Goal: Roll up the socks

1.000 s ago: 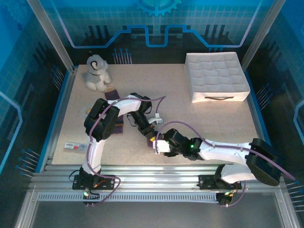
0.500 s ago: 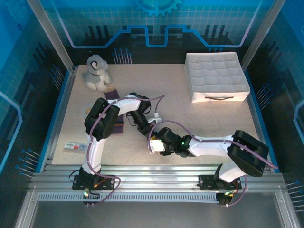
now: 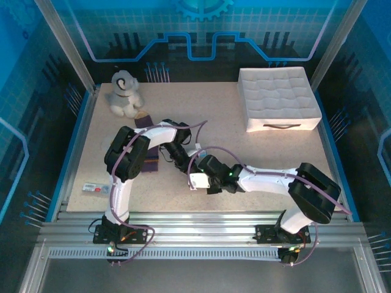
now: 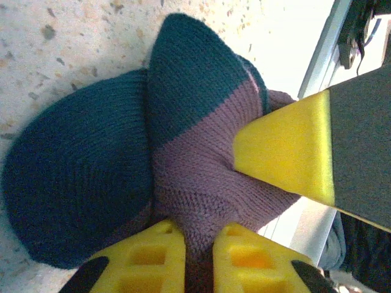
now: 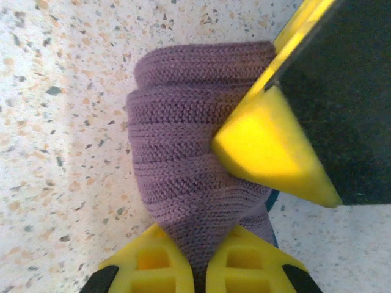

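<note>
Sock (image 4: 183, 152) sits on the tabletop (image 5: 61, 122), front-middle, bunched between the two arms.

Left gripper (image 4: 198, 235): jaws narrow, pinching a fold of purple knit. The navy toe end is spread loose beyond it.

Right gripper (image 5: 198, 241): jaws closed on the purple rolled part. The roll looks tight at the top and slacker near the grip.

Each wrist view shows the other gripper's finger pressed into the same bundle.

Risks, as judged:
- Both grips hold only a little fabric, so a tug from either arm may pull the knit out of the other.
- If the arms move apart, the roll unwinds.
- If the left lets go too soon, the navy end may spring flat.
- The fingers are crowded, so knocking or snagging is likely on any turn.
</note>
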`<move>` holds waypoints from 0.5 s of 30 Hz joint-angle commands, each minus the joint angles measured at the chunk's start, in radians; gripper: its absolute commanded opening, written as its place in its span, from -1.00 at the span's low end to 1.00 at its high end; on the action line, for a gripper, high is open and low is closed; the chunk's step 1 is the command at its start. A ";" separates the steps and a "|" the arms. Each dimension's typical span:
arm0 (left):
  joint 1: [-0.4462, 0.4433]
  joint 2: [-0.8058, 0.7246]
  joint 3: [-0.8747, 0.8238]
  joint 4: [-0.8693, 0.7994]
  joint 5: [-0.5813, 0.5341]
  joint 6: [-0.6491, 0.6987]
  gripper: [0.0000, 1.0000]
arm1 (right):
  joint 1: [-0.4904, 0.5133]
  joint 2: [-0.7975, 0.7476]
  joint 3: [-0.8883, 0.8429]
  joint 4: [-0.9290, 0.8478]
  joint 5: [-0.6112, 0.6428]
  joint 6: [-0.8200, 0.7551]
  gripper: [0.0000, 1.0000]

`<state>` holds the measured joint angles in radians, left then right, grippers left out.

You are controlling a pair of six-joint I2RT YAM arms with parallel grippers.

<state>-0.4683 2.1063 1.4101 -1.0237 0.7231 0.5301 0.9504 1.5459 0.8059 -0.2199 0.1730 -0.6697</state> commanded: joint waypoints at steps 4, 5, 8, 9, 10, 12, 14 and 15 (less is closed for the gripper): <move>0.016 -0.098 -0.071 0.191 -0.071 -0.103 -0.60 | -0.085 0.088 0.103 -0.328 -0.276 0.059 -1.00; 0.017 -0.107 -0.075 0.199 -0.073 -0.106 -0.59 | -0.095 0.102 0.115 -0.350 -0.299 0.062 -1.00; 0.020 -0.122 -0.090 0.213 -0.078 -0.113 -0.56 | -0.121 0.136 0.146 -0.394 -0.355 0.077 -1.00; 0.020 -0.126 -0.094 0.219 -0.080 -0.114 -0.55 | -0.127 0.148 0.159 -0.407 -0.371 0.084 -1.00; 0.020 -0.133 -0.101 0.225 -0.083 -0.116 -0.53 | -0.137 0.164 0.176 -0.427 -0.388 0.093 -1.00; 0.021 -0.147 -0.115 0.239 -0.088 -0.120 -0.52 | -0.157 0.197 0.210 -0.462 -0.418 0.111 -1.00; 0.022 -0.167 -0.132 0.258 -0.098 -0.125 -0.49 | -0.178 0.228 0.243 -0.495 -0.441 0.130 -1.00; 0.023 -0.176 -0.140 0.267 -0.104 -0.128 -0.47 | -0.188 0.243 0.255 -0.507 -0.448 0.142 -1.00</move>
<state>-0.4519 1.9800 1.2984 -0.8066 0.6605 0.4168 0.7834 1.7142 1.0573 -0.5362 -0.1684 -0.5903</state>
